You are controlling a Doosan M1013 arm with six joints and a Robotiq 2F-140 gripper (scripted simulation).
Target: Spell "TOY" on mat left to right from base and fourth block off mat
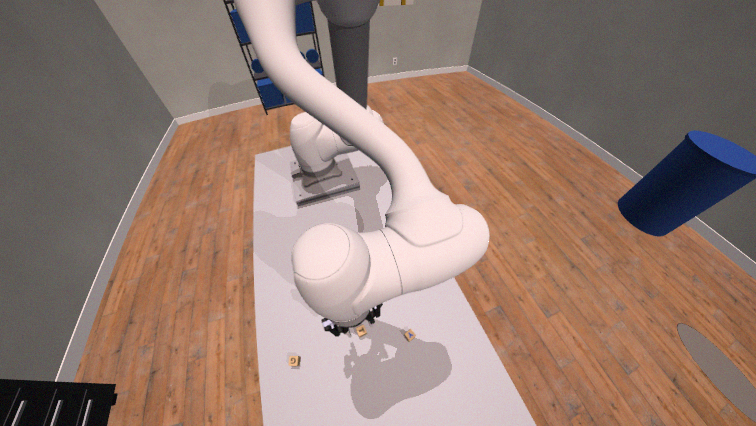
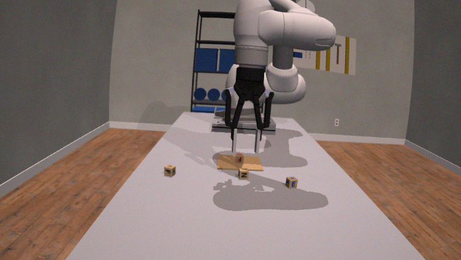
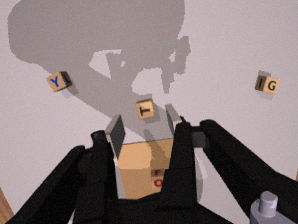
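Working left to right as seen from the robot's base, I find the Y block (image 1: 410, 334) (image 2: 291, 182) (image 3: 57, 81) first, off the mat and well apart from it, its letter a little askew. Next comes the T block (image 1: 360, 331) (image 2: 243, 173) (image 3: 145, 109), just beyond the mat's far edge, its T lying about a quarter turn off upright. The O block (image 2: 239, 158) (image 3: 158, 179) sits on the mat (image 2: 224, 164) (image 3: 140, 155), O face up and roughly upright. Farthest right is the G block (image 1: 294, 360) (image 2: 169, 170) (image 3: 270, 85), the spare, well off the mat; I can leave it there.

My gripper (image 1: 354, 321) (image 2: 245, 151) (image 3: 144, 119) hovers above the mat area with its fingers partly spread and nothing between them. I judge the step in hand to be the approach to a block, probably the T or the O, though the arm hides too much from above for me to say which.

If I take T, the next move calls for lining up over it, lowering, gripping and turning it upright, then setting it left of O. Y then has to cross to O's right, and I could nudge O or drag the mat if I come in too close.
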